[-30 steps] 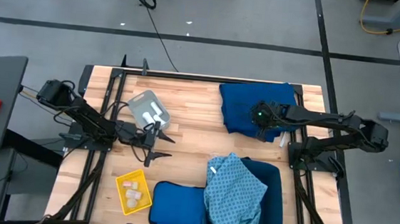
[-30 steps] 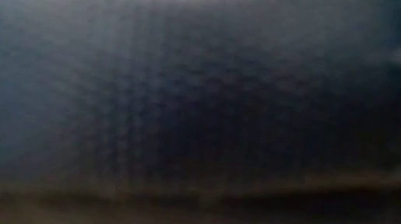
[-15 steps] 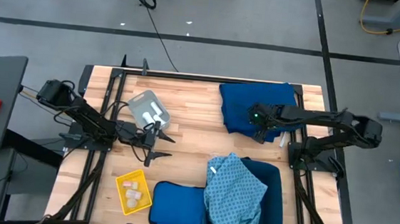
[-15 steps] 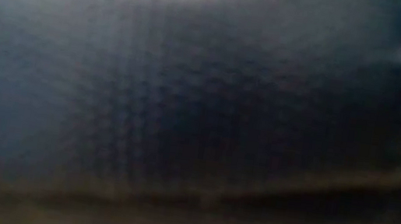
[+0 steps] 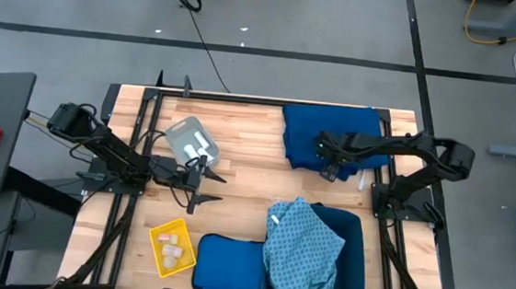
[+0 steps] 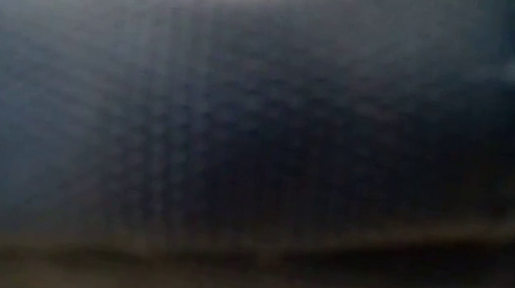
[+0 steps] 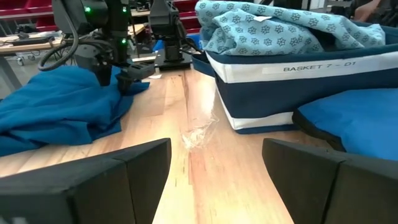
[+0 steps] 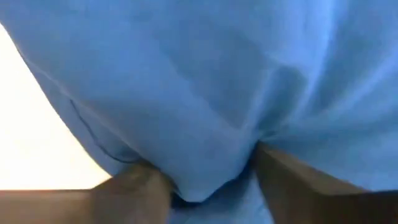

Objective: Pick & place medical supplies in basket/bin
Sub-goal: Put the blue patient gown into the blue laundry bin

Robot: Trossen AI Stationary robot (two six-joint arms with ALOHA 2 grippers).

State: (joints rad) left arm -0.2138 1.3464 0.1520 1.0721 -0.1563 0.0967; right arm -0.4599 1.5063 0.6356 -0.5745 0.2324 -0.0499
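Blue cloth (image 8: 205, 93) bunches between the right tool's (image 5: 328, 165) fingers, which pinch a fold at its near edge, on the bench's far right. Gathering seems in hand; next a lift toward the bin (image 5: 355, 228), already holding patterned cloth (image 5: 303, 250). Left tool (image 5: 201, 184) waits spread, mid-bench.

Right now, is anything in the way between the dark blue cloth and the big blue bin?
Bare table lies between the dark blue cloth and the bin, but a patterned cloth already fills much of the bin.
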